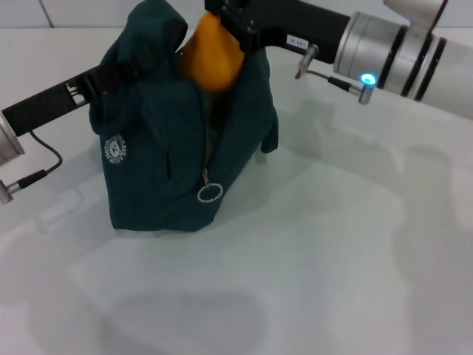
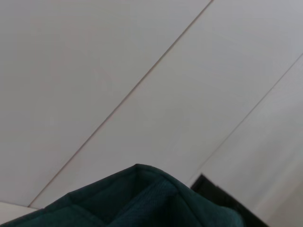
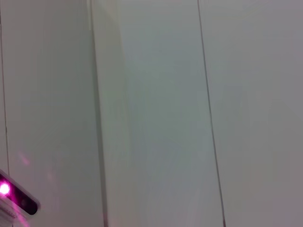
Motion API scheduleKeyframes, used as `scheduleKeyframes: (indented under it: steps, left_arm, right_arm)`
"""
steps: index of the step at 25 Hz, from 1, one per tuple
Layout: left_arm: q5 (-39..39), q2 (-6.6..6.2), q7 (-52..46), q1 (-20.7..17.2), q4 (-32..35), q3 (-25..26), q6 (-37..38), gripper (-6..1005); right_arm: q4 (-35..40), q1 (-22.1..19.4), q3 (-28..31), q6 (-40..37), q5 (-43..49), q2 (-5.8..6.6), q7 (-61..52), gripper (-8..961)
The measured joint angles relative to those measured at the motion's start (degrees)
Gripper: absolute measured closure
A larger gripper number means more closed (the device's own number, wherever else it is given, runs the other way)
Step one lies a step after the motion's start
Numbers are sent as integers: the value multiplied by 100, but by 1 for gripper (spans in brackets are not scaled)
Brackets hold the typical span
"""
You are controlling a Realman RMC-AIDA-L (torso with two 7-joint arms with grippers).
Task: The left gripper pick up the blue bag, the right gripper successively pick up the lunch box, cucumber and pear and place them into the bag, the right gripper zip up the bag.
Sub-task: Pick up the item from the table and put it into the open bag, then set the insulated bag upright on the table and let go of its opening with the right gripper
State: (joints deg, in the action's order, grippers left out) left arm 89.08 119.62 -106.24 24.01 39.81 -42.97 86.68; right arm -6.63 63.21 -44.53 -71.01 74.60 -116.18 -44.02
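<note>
- The step in hand looked like the last of the three loadings: the pear (image 1: 211,55) was at the open top of the blue bag (image 1: 177,163), with no lunch box or cucumber in sight on the table (image 1: 355,259), so both were probably inside already, though the bag's inside was hidden.
- The right gripper (image 1: 235,22) came in from about two o'clock and sat at the bag's twelve o'clock edge, clamped on the pear's upper part; the fruit's lower half was already below the rim of the opening.
- The left gripper (image 1: 111,78) reached in from about nine o'clock and met the bag's upper left side, where fabric was bunched up around it. Its fingers were buried in the cloth, so whether they were pinched shut could not be told; the raised fabric suggested a hold.
- The bag stood on the table left of centre, its front zip open and the ring pull (image 1: 209,193) hanging low at about six o'clock on its face.
- The left wrist view showed only a fold of bag fabric and a black object against the wall (image 2: 118,71); the right wrist view showed only wall and a lit device at the lower left.
- Next, by judgement: lower the pear a little, release it, lift the right gripper clear, then go for the ring pull to zip the bag.
</note>
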Motion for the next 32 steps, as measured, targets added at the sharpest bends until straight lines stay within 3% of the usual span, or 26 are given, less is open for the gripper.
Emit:
scheduleKeyframes:
  steps: [9, 15, 22, 28, 32]
  left_arm:
    - [-15, 6, 7, -2, -8, 8, -11, 960]
    - [-16, 8, 7, -13, -67, 35, -10, 960]
    - [-16, -10, 7, -24, -71, 51, 19, 960]
    - [-16, -16, 7, -41, -68, 61, 30, 960]
    - [-16, -18, 7, -55, -43, 62, 36, 960]
  right_arm:
    - [16, -347, 8, -206, 144, -1, -52, 918]
    - [65, -517, 213, -276, 148, -1, -69, 852]
    - [338, -759, 145, -779, 332, 0, -92, 637]
    - [1308, -1604, 46, -860, 929, 15, -953, 405]
    - [1900, -2166, -532, -864, 1020, 16, -1263, 342]
